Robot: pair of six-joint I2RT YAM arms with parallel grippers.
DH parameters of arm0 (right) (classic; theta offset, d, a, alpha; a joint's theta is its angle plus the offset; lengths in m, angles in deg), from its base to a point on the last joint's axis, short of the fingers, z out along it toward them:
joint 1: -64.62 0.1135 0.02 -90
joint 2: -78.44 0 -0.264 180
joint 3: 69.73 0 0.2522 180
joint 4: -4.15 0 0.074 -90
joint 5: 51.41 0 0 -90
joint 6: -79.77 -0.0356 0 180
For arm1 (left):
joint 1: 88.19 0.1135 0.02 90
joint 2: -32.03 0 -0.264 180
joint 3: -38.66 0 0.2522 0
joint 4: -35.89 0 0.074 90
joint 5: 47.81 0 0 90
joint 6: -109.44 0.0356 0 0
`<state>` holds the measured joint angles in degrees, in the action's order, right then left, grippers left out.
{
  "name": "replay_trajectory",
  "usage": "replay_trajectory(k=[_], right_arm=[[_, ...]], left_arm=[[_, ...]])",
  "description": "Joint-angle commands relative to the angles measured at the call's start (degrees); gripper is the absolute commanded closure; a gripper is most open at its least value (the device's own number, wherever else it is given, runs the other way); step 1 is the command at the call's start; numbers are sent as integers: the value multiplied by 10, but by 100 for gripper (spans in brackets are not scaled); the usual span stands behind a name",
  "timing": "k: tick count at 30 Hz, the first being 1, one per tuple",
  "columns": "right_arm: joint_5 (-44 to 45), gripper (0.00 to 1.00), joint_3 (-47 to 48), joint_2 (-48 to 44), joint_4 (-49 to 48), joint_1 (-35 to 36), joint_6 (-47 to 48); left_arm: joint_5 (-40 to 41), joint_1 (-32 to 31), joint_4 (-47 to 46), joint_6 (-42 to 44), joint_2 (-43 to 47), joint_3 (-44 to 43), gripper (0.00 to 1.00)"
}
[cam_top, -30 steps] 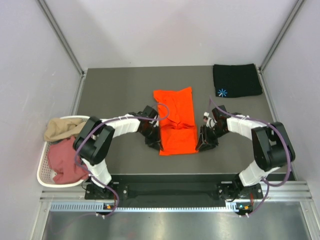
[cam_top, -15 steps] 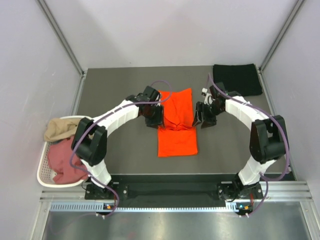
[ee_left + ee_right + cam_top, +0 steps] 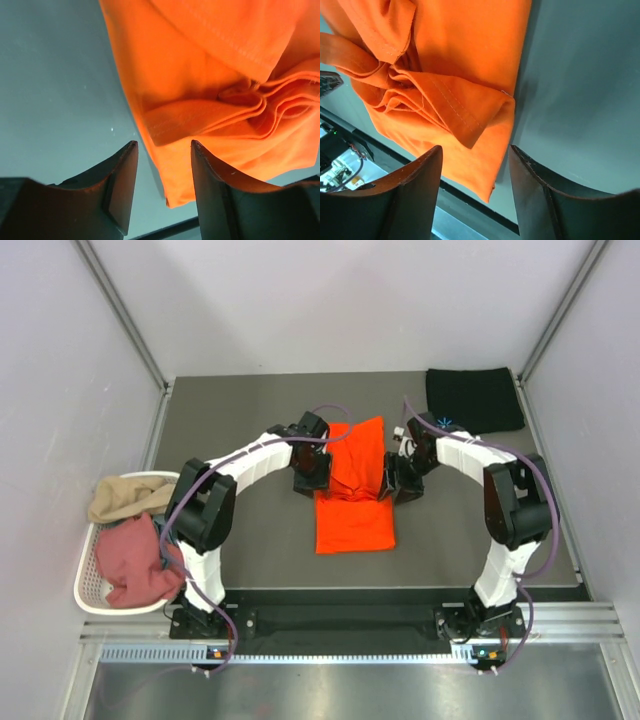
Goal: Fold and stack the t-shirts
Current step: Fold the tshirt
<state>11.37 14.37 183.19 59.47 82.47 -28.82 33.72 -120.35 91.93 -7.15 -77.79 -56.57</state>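
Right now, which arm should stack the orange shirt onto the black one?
Right, likely: its open claw sits beside the orange shirt, and the black shirt lies on its side.

The grey surface (image 3: 230, 410) carries an orange t-shirt (image 3: 352, 510) at the centre and a folded black t-shirt (image 3: 473, 400) at the far right corner.

Parted jaws over bunched edge of orange t-shirt (image 3: 200, 65) on grey table (image 3: 55, 90).

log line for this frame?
orange shirt: bunched across middle | left gripper: open, at its left edge | right gripper: open, at its right edge
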Motion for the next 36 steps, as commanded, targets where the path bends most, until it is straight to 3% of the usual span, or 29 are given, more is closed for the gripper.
replay_trajectory(k=[1,10,14,17,18,25,27,28,30,35,36], right_arm=[[-15,45,31,15,-22,10,-9],[-7,66,80,49,-20,10,-13],[-5,75,101,60,-16,10,-7],[1,84,113,70,-11,10,-2],[2,84,115,75,-10,10,-1],[9,85,135,93,-8,9,3],[12,84,142,99,-6,5,3],[14,82,144,101,-5,4,4],[22,65,150,103,-2,1,6],[42,53,174,90,18,-3,21],[43,51,175,78,22,-2,22]], left_arm=[[15,2,12,10,-17,-31,49],[21,3,29,9,-56,-69,61],[31,3,31,4,-55,-75,76],[52,4,42,-1,-56,-87,82],[58,4,46,-2,-54,-91,87],[74,13,63,-7,-72,-131,94],[74,17,76,-14,-81,-145,92],[74,18,81,-16,-86,-149,82],[80,22,102,-25,-92,-161,77],[93,22,97,-38,-38,-124,46],[87,21,92,-39,-25,-105,45]])
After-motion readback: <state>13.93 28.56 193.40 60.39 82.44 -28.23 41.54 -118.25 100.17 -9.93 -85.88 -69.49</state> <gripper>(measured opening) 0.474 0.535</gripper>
